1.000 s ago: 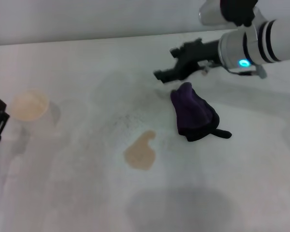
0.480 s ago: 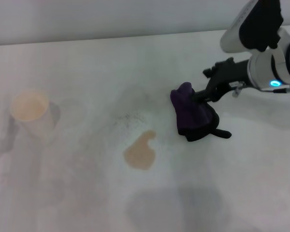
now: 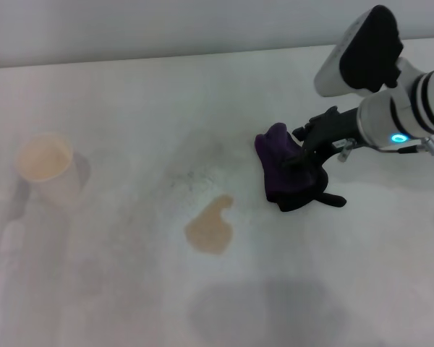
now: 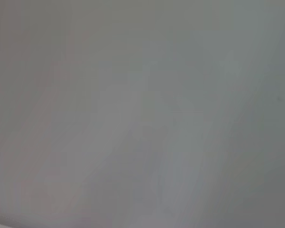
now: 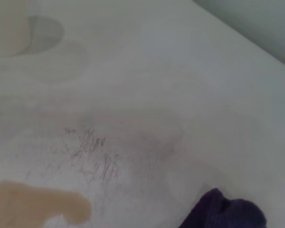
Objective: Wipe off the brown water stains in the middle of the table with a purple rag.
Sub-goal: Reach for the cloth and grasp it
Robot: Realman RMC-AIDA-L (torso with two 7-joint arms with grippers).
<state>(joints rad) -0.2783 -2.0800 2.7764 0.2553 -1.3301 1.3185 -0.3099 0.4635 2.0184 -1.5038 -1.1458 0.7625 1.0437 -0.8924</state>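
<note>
Brown water stains [image 3: 210, 228] sit mid-table [image 3: 130, 289], a tan blotch with a narrow lobe, well left of the purple rag [image 3: 281, 168] bunched on the white top. The head view alone shows the whole rag with its black tail, the whole paper cup [image 3: 47, 168] far left, and the right arm reaching in from the right, its gripper [image 3: 304, 153] low against the rag's right side; whether the fingers have closed on the cloth cannot be told. The right wrist view shows only the rag's edge [image 5: 225, 213], the paper cup's base, part of the stain [image 5: 35, 204] and grey scuffs [image 5: 92, 154]. The left wrist view is blank grey.
</note>
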